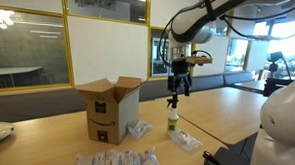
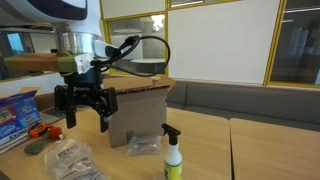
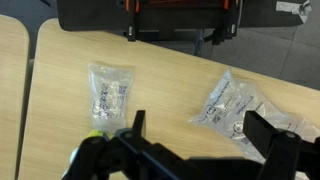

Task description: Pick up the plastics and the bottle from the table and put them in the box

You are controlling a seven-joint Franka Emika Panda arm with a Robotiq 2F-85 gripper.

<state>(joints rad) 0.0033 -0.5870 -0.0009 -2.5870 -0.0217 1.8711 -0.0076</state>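
Note:
The brown cardboard box (image 1: 111, 109) stands open on the wooden table (image 1: 227, 104); it also shows in an exterior view (image 2: 142, 108). The small yellowish spray bottle (image 1: 172, 116) stands upright to one side of the box, and shows in both exterior views (image 2: 173, 152). In the wrist view its yellow body (image 3: 88, 142) sits at the lower left. My gripper (image 1: 177, 90) hangs open and empty above the table, to one side of the bottle. Clear plastic packets lie on the table (image 1: 185, 140) (image 1: 137, 129) (image 2: 70, 160). Two packets (image 3: 108, 90) (image 3: 235, 105) lie below the open jaws (image 3: 205, 135).
A black frame (image 3: 180, 15) stands beyond the table's far edge in the wrist view. A blue package (image 2: 12, 112) and an orange item (image 2: 40, 130) lie at one table end. A white rounded body (image 1: 286, 129) stands close to the table's edge.

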